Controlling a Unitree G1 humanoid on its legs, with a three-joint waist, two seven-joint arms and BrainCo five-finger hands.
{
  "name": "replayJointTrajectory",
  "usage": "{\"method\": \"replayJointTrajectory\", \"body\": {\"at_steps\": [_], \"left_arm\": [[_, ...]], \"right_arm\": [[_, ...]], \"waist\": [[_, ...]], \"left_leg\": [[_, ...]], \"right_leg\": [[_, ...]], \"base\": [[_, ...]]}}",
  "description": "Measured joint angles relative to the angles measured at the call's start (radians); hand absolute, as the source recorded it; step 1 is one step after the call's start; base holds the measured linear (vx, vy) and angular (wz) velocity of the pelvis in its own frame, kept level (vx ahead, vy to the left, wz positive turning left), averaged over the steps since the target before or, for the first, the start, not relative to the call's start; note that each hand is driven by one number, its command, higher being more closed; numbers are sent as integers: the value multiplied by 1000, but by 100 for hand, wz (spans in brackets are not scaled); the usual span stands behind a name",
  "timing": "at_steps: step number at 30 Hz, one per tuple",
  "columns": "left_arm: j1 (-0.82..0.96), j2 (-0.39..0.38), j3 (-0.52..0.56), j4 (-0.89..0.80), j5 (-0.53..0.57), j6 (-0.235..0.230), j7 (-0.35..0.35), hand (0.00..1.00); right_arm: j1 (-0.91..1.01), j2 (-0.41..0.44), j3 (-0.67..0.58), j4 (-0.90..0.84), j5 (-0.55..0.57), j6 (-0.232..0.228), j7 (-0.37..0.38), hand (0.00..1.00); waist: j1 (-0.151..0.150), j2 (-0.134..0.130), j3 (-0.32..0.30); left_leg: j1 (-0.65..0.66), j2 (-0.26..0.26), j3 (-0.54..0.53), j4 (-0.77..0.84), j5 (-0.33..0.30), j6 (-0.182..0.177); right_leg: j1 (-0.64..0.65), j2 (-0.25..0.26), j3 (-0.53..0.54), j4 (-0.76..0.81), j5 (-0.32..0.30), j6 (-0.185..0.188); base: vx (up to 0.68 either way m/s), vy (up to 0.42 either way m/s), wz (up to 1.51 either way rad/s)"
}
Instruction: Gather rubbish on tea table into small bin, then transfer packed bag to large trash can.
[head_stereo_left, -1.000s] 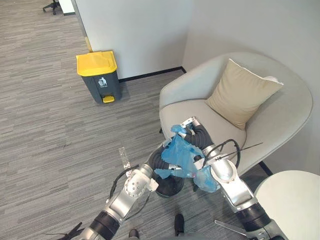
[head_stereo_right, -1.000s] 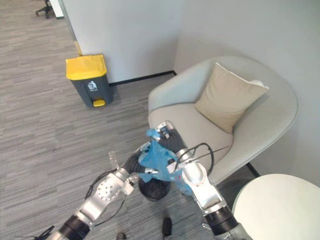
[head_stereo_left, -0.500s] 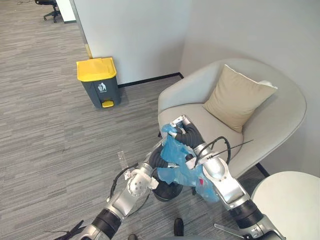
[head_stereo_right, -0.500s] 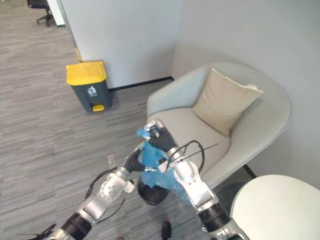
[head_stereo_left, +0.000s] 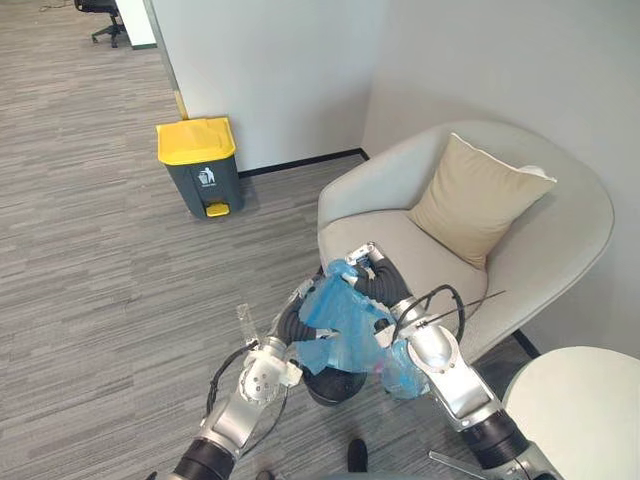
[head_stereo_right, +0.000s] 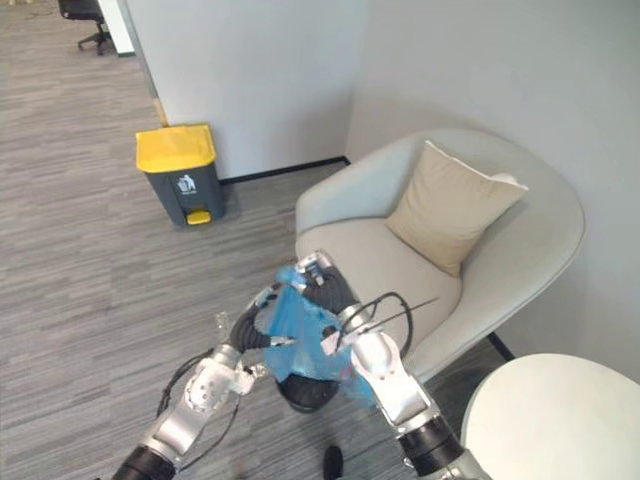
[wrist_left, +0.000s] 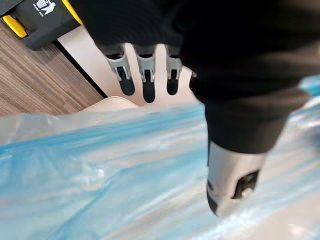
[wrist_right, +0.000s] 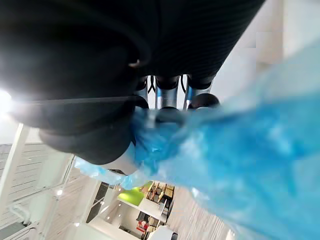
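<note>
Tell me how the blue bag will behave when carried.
Likely floppy: the blue bag is thin crumpled film hanging in loose folds from the right hand pinching it. Probably light, since that pinch holds it up. Possibly slippery: it looks glossy beside the open left hand.

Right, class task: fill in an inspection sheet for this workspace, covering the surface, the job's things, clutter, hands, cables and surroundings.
surface: grey striped carpet floor; edge of a round white table at the robot's lower right.
job's things: crumpled blue plastic bag held above the small black round bin; dark grey pedal bin with yellow lid stands shut, far across the floor.
clutter: nothing seen.
hands: right hand curled round the bag's top; left hand with straight fingers beside the bag, contact unclear.
cables: black cables along both arms.
surroundings: light grey armchair with a beige cushion, just behind the hands.
</note>
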Motion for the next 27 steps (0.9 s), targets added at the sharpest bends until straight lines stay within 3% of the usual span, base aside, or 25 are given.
{"method": "replayJointTrajectory", "body": {"at_steps": [17, 27], "left_arm": [[-35, -24, -87, 88, 49, -1, 2, 0], [-83, -28, -34, 185, 60, 28, 27, 0]], "right_arm": [[1, 25, 48, 0, 24, 0, 24, 100], [-49, 28, 59, -14, 102, -5, 52, 100]], "waist": [[-3, -21, -20], [-15, -21, -20]], "left_leg": [[20, -1, 20, -26, 9, 1], [21, -1, 22, -27, 9, 1]], "right_leg": [[-1, 0, 19, 0, 0, 0], [-3, 2, 21, 0, 0, 0]], "base": [[-5, -2, -3], [0, 0, 0]]}}
